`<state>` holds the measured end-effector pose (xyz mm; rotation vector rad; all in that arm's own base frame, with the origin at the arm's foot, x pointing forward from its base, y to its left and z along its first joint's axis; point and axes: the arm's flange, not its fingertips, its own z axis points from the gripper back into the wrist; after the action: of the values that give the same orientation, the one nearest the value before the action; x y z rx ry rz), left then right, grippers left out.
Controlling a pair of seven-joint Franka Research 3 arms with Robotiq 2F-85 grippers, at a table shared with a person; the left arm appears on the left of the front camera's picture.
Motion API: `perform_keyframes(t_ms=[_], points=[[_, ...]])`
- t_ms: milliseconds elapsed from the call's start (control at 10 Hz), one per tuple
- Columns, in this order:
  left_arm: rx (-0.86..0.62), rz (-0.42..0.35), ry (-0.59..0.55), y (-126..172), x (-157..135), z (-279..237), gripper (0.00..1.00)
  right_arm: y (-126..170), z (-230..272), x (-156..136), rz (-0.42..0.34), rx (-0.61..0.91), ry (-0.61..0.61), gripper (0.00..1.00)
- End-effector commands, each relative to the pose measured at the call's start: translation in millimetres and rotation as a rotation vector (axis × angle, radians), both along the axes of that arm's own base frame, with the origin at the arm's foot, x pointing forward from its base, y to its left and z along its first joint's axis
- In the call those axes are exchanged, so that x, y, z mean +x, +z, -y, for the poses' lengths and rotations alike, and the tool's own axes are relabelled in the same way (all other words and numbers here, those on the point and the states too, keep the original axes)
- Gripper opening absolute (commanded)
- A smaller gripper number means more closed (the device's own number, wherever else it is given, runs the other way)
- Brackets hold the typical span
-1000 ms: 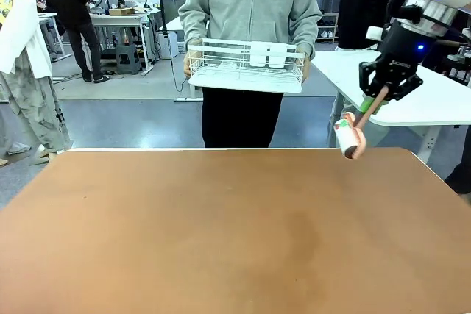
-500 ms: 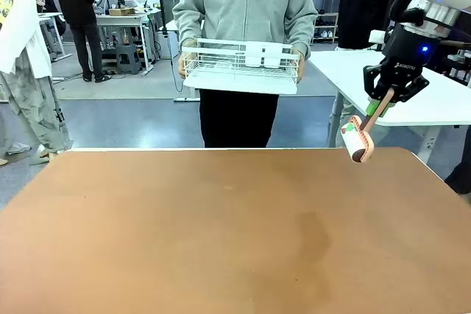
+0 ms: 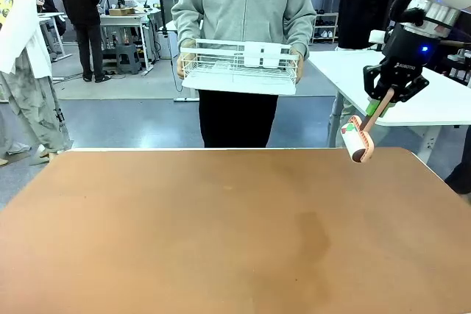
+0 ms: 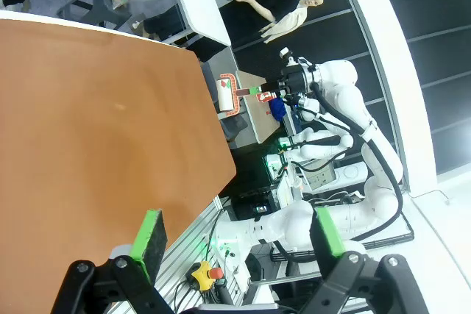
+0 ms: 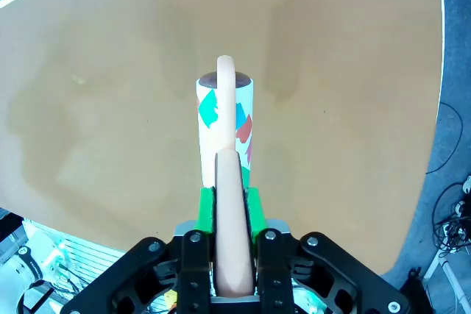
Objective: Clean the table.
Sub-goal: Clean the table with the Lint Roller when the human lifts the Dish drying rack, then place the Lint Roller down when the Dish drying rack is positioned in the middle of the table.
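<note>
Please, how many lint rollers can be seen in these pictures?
1. The lint roller is held by its pink handle in the shut right gripper, by the far right corner of the table. None seems hidden.

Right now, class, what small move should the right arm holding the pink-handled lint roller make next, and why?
Probably lower the right gripper until the white roll of the pink-handled lint roller meets the reddish-brown table: the jaws are shut on the handle, and the roll seems to hang above the far right edge.
</note>
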<state>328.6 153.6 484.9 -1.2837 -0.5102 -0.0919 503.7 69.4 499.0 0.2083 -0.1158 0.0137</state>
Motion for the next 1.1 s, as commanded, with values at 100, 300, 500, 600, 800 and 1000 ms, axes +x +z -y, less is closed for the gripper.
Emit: perform_keyframes(t_ms=[100, 300, 500, 600, 800, 1000], points=[[-0.021, 0.021, -0.004, 1.7, -1.9, -0.6, 1.0, 1.9, -1.5, -0.9, 0.01, 0.016, -0.003, 0.21], [-0.021, 0.021, -0.004, 1.7, -1.9, -0.6, 1.0, 1.9, -1.5, -0.9, 0.01, 0.016, -0.003, 0.21], [-0.021, 0.021, -0.004, 1.7, -1.9, -0.6, 1.0, 1.9, -1.5, -0.9, 0.01, 0.016, -0.003, 0.21], [-0.021, 0.021, -0.004, 1.7, -1.9, -0.6, 1.0, 1.9, -1.5, -0.9, 0.01, 0.016, -0.003, 0.21], [-0.021, 0.021, -0.004, 1.7, -1.9, -0.6, 1.0, 1.9, -1.5, -0.9, 0.01, 0.016, -0.003, 0.21], [-0.021, 0.021, -0.004, 1.7, -1.9, -0.6, 1.0, 1.9, -1.5, -0.9, 0.01, 0.016, -0.003, 0.21]])
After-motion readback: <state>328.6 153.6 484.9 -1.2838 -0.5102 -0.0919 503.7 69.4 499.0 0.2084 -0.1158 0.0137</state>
